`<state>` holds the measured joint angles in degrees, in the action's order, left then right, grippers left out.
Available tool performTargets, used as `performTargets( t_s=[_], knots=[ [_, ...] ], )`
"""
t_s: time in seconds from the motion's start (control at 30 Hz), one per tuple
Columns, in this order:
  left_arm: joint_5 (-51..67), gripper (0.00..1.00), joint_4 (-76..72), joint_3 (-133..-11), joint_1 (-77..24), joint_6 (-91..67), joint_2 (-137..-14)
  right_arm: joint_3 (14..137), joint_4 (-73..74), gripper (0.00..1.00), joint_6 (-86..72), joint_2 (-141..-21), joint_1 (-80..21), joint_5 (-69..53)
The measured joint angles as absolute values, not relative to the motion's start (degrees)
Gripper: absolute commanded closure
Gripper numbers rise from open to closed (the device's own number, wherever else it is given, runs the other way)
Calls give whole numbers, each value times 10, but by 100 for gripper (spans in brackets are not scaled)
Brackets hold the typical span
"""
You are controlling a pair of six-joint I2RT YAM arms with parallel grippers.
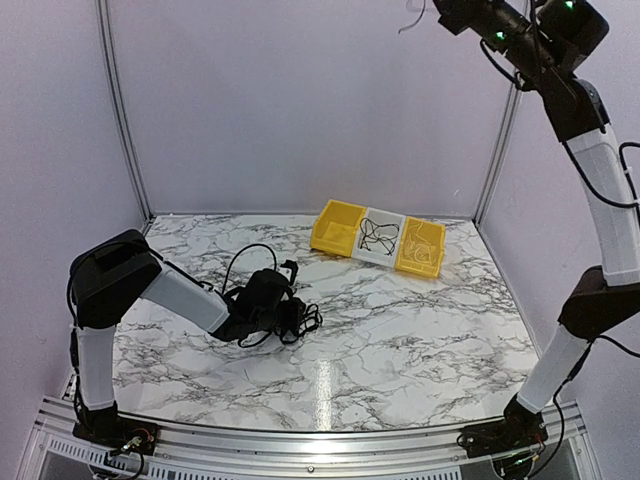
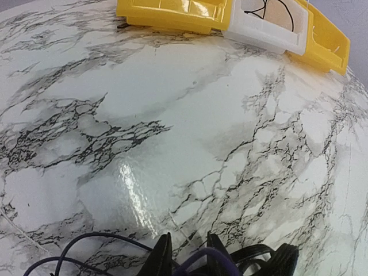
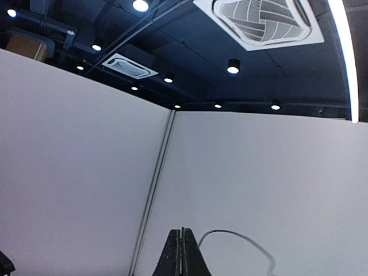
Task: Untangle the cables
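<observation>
The cables point(image 1: 305, 320) lie as a small black tangle on the marble table point(image 1: 400, 330), left of centre. My left gripper point(image 1: 295, 312) is low on the table, right at that tangle. In the left wrist view its fingertips point(image 2: 164, 244) stand close together with a dark cable loop point(image 2: 202, 257) between them, and more black strands point(image 2: 270, 256) lie to the right. My right gripper point(image 1: 438, 8) is raised high at the back right. Its jaws point(image 3: 182, 231) are pressed together on a thin strand, and a whitish wire point(image 3: 241, 237) curls away from them, dangling point(image 1: 410, 18) in the top view.
A row of three bins stands at the back: yellow point(image 1: 337, 228), white point(image 1: 381, 238) with a thin wire in it, and yellow point(image 1: 421, 248) holding another. The same bins point(image 2: 172, 12) show at the top of the left wrist view. White walls enclose the table.
</observation>
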<state>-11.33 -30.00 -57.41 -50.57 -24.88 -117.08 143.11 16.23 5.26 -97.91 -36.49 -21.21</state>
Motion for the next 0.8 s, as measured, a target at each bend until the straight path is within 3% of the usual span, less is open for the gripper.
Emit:
performTargets(
  t_s=[0.1, 0.17, 0.27, 0.43, 0.6, 0.8],
  knots=[
    [-114, 75, -313, -553, -505, -251, -1167, 1427, 124, 100, 61, -963, -339, -181],
    [-110, 68, -315, -540, -503, -253, -1156, 1407, 111, 100, 64, -947, -316, -168],
    [-103, 54, -308, -519, -502, -253, -1133, 1328, 101, 100, 74, -907, -292, -155],
    [-86, 40, -261, -502, -502, -243, -1066, 1141, 95, 100, 98, -846, -285, -154],
    [-79, 35, -228, -502, -502, -240, -981, 1054, 104, 100, 108, -853, -282, -166],
    [-82, 34, -195, -477, -502, -257, -898, 1035, 98, 100, 108, -892, -280, -191]
  ],
)
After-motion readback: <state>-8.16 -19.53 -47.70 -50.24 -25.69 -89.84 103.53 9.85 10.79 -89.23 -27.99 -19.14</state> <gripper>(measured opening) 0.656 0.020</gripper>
